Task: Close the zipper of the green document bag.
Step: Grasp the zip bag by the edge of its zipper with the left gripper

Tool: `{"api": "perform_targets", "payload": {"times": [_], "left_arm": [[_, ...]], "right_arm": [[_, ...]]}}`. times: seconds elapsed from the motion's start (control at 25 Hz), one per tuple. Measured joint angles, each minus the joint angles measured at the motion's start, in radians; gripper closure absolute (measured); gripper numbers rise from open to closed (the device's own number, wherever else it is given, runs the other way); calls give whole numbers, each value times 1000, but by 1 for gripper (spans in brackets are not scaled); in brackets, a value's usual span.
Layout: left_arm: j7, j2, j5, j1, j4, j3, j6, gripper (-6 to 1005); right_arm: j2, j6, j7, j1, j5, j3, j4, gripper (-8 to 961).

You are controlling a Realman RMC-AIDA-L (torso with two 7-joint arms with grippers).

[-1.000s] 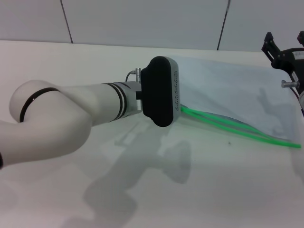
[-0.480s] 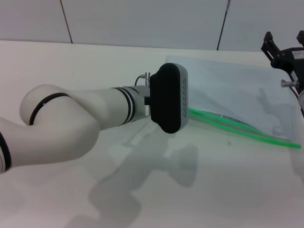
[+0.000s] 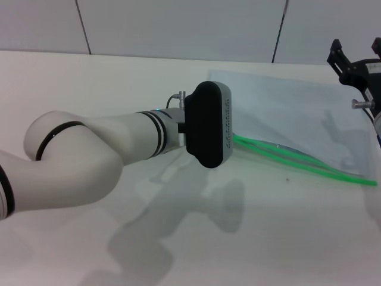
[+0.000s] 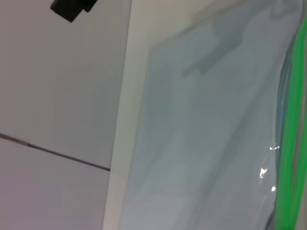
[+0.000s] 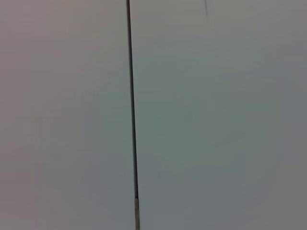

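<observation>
Left end effector (image 3: 229,134) is hidden behind the black wrist housing of its arm in the head view, so whether it is spread or pressed together cannot be told; it is positioned at the left end of the zipper (image 3: 297,159). From that point the zipper is seen as two bright green strips that run rightward and toward the near side, lying apart along most of their length and meeting at the right tip. The strips form the near long edge of the green document bag (image 3: 292,113), a flat translucent pale blue-grey pouch laid on the white bench (image 3: 119,77), in the right half of the scene toward the far side. In the left wrist view the bag's surface (image 4: 201,134) fills most of the picture, with the green strip (image 4: 290,143) along one side. No slider can be made out. The right end effector (image 3: 357,62) is held raised at the far right edge, well apart from the zipper, with black fingers showing spread. Its wrist view shows only a pale wall with a dark seam.
</observation>
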Motion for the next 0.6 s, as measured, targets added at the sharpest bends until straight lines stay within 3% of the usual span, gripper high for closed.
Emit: {"api": "perform_targets", "payload": {"times": [0.28, 0.6], "left_arm": [[9, 1, -10, -2, -16, 3, -17, 326], [9, 0, -10, -14, -49, 29, -76, 494]], "right_arm": [[0, 7, 0, 3, 0, -1, -1, 94], [0, 8, 0, 3, 0, -2, -6, 95]]}}
